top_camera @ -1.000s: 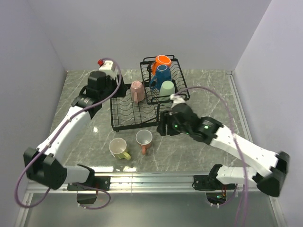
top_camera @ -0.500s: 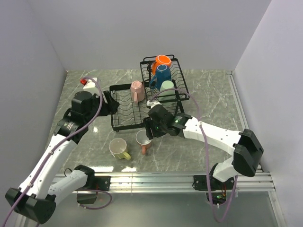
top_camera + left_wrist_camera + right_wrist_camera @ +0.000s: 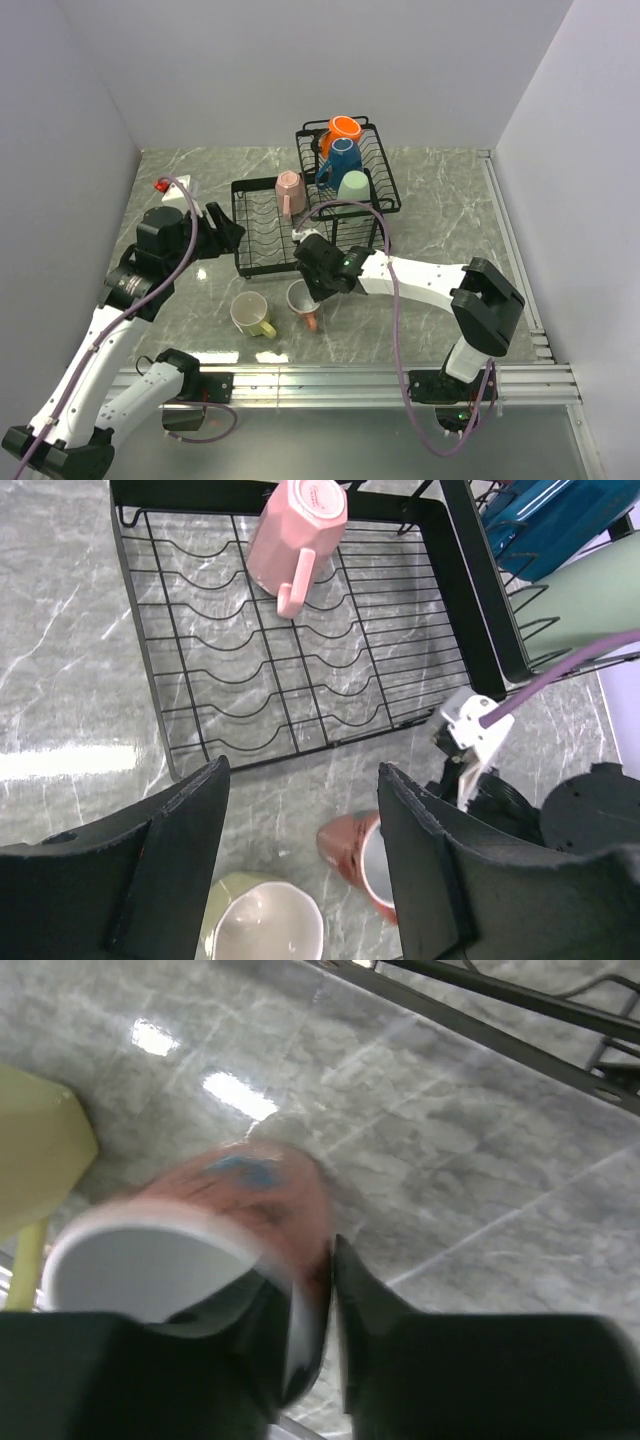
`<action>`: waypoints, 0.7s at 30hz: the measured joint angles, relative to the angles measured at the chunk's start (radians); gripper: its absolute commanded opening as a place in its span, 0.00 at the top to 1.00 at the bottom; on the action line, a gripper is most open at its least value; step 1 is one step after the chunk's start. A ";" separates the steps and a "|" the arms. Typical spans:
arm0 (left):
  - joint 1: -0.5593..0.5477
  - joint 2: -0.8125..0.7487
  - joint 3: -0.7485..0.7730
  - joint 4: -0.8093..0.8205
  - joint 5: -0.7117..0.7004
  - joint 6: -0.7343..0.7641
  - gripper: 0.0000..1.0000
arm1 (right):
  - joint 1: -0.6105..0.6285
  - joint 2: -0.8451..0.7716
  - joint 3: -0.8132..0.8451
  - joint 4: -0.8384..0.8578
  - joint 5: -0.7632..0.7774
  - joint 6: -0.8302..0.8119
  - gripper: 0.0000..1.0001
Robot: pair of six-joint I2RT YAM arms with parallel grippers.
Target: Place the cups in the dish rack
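A salmon cup (image 3: 305, 301) (image 3: 230, 1200) stands on the table in front of the dish rack (image 3: 262, 240). My right gripper (image 3: 318, 288) (image 3: 315, 1280) is shut on its rim, one finger inside and one outside. A yellow cup (image 3: 250, 315) (image 3: 265, 925) stands upright just left of it. In the rack's lower tray lies a pink cup (image 3: 290, 190) (image 3: 295, 530). The upper basket holds an orange cup (image 3: 345, 128), a blue cup (image 3: 343, 157) and a pale green cup (image 3: 353, 186). My left gripper (image 3: 225, 228) (image 3: 300, 780) hangs open and empty left of the rack.
A white part with a red piece (image 3: 170, 190) sits on the left arm's wrist. Walls close in on three sides. The right arm's purple cable (image 3: 390, 290) loops over the table in front of the rack.
The right arm swung left and down to the salmon cup and closed on its rim. The left arm drew back from the rack toward the near left.
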 measured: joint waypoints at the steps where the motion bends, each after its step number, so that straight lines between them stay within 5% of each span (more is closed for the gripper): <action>1: 0.000 -0.008 0.000 -0.006 0.000 -0.003 0.34 | 0.002 0.003 0.000 0.006 -0.002 -0.004 0.90; 3: 0.000 -0.022 0.000 -0.023 0.000 -0.008 0.34 | 0.012 0.004 0.000 0.000 0.000 -0.004 1.00; 13: 0.000 -0.034 0.008 -0.079 0.000 -0.007 0.33 | 0.061 -0.014 0.063 -0.098 0.037 0.003 1.00; 21: 0.000 0.002 0.126 -0.117 0.000 0.021 0.32 | 0.063 -0.233 0.217 -0.192 0.131 0.006 1.00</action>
